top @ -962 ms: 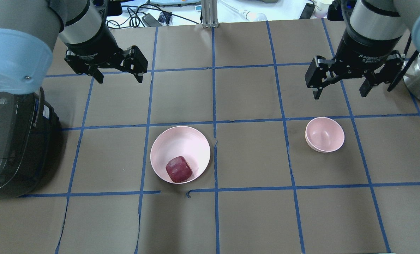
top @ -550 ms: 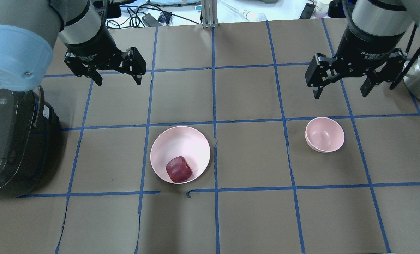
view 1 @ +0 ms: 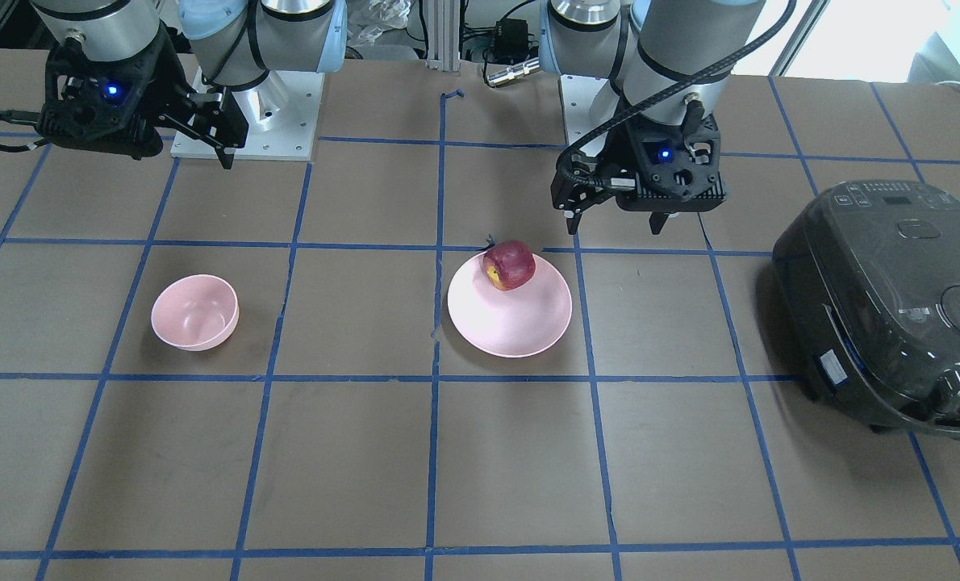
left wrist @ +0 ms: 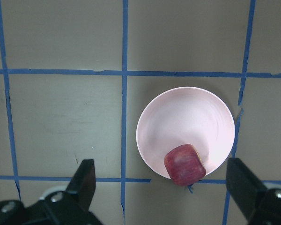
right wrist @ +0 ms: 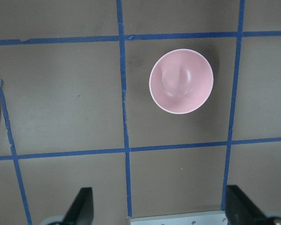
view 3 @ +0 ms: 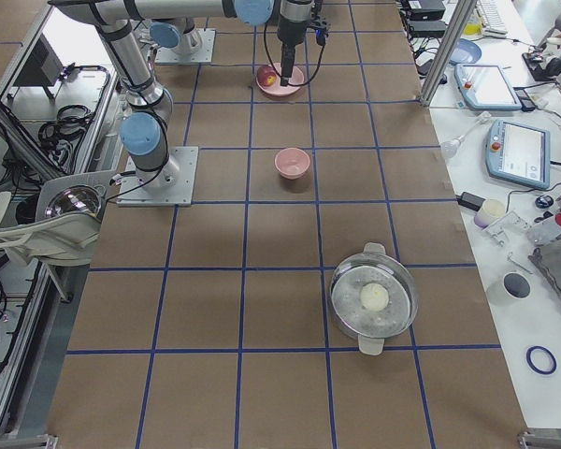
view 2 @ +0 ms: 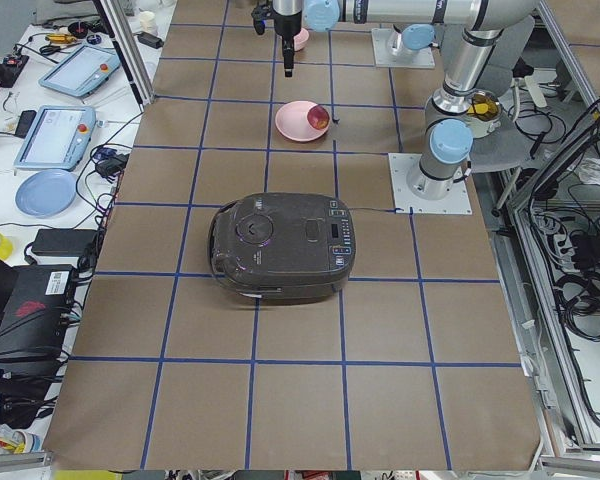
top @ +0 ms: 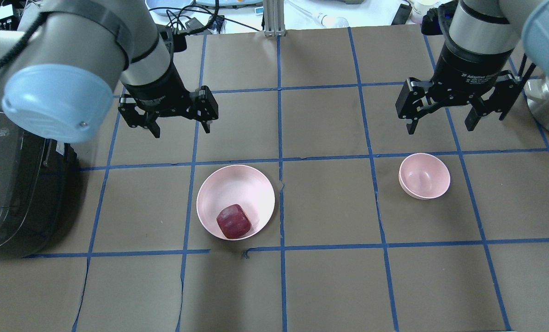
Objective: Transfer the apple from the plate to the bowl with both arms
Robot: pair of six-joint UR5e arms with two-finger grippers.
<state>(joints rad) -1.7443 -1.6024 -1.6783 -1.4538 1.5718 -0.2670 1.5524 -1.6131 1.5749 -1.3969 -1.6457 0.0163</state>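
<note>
I'm hovering the left gripper (top: 181, 133), wide open and empty, near the plate (top: 233, 184) carrying the apple (top: 233, 221); the right gripper (top: 439, 130) is gaping empty near the bowl (top: 424, 176)

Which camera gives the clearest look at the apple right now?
The left wrist view: the apple is largest and unobstructed there, at the plate's edge. Front-facing adds its yellow patch; overhead shows it smaller; both side views, tiny.

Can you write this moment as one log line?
left gripper open | right gripper open | apple on plate | bowl empty
</note>
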